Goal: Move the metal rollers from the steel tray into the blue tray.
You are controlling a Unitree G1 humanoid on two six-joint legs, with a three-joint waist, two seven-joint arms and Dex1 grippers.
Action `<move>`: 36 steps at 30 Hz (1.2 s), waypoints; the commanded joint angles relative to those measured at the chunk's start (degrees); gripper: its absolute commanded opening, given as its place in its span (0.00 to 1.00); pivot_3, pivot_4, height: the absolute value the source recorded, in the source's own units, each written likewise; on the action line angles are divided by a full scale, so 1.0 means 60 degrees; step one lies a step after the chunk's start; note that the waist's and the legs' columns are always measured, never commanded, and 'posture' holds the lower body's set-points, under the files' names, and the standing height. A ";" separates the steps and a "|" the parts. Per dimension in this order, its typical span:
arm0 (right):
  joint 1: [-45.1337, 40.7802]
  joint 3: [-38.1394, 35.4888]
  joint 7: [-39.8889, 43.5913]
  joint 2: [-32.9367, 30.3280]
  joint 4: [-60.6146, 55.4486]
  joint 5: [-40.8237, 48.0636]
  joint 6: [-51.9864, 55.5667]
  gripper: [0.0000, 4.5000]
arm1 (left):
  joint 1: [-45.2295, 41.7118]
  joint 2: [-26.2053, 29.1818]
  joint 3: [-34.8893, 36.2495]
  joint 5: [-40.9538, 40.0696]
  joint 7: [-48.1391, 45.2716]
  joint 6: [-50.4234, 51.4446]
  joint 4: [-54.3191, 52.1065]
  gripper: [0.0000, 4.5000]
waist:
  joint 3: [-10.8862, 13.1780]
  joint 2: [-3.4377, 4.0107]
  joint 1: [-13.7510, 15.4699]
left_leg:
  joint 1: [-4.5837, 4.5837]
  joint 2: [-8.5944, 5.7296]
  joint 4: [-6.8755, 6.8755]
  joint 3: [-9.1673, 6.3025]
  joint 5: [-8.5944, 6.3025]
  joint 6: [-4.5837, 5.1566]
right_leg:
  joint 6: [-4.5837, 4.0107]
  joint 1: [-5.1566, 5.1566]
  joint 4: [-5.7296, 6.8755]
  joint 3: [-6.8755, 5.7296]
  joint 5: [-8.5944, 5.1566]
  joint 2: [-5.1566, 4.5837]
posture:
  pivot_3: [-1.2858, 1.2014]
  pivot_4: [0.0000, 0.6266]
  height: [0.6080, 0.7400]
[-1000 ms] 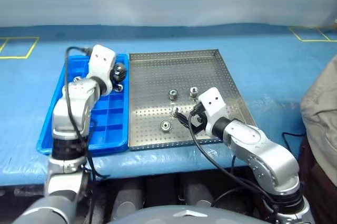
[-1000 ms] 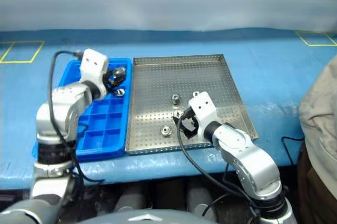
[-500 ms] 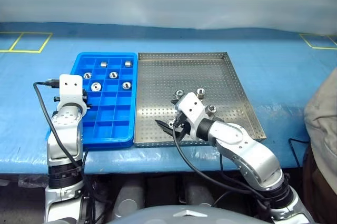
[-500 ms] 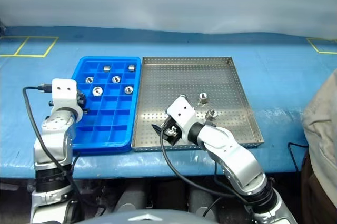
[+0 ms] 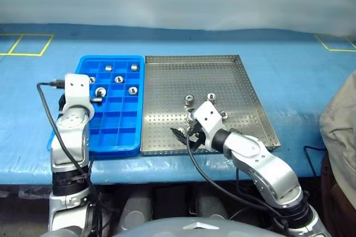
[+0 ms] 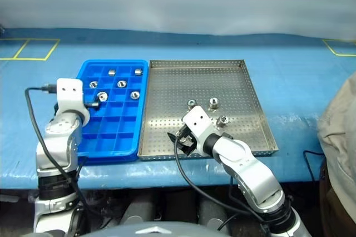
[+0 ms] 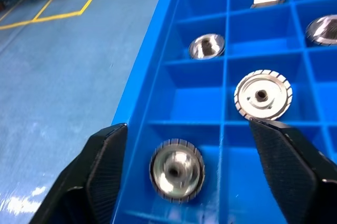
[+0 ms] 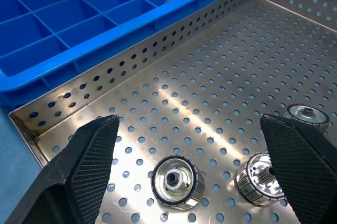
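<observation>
The left gripper (image 7: 187, 169) has just opened, a shiny ridged metal roller (image 7: 177, 170) lying between its jaws in the bright blue compartment tray (image 7: 158, 71), while the open right gripper (image 8: 181, 176) frames another roller (image 8: 178, 181) on the perforated steel tray (image 8: 210, 98).

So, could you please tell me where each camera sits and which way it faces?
Head, both eyes: forward and down over the steel tray, blue tray and both arms.
Left wrist: along the open left gripper into the blue tray, a roller between its fingers.
Right wrist: along the open right gripper over the steel tray's rollers.
Shared: both wrist views show the blue tray.
</observation>
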 commanded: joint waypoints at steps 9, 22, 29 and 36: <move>0.1207 -0.1555 -0.0384 -0.0464 -0.1024 -0.0097 0.0447 1.00 | -0.2711 0.0433 -0.3329 -0.2784 -0.4816 0.0483 0.1103 0.99 | 0.0000 0.0005 -0.0164 | -0.0002 -0.0005 -0.0007 0.0016 -0.0006 0.0010 | 0.0004 -0.0008 -0.0008 0.0014 -0.0009 0.0012 | 0.50 0.24 1.00; 0.2059 -0.1860 -0.1080 -0.0103 -0.1612 -0.0256 0.0706 1.00 | -0.4019 -0.0335 -0.5582 -0.3143 -0.5851 0.2035 0.3348 0.99 | 0.0001 0.0008 -0.0635 | 0.0003 0.0005 -0.0010 0.0021 -0.0006 0.0010 | 0.0007 -0.0015 -0.0006 0.0031 -0.0013 0.0033 | 0.46 0.24 1.00; 0.2052 -0.1785 -0.1177 0.0016 -0.1580 -0.0305 0.0638 1.00 | -0.4094 -0.0427 -0.6407 -0.2692 -0.5370 0.2484 0.3756 0.99 | 0.0001 0.0009 -0.0702 | 0.0005 0.0006 -0.0010 0.0024 -0.0005 0.0010 | 0.0007 -0.0017 -0.0004 0.0037 -0.0014 0.0033 | 0.46 0.24 1.00; 0.2089 -0.1749 -0.1212 0.0046 -0.1573 -0.0334 0.0611 1.00 | -0.4121 -0.0450 -0.6691 -0.2350 -0.5133 0.2537 0.3995 0.99 | 0.0001 0.0009 -0.0731 | 0.0001 0.0004 -0.0012 0.0025 -0.0006 0.0010 | 0.0008 -0.0022 -0.0005 0.0039 -0.0014 0.0031 | 0.46 0.24 1.00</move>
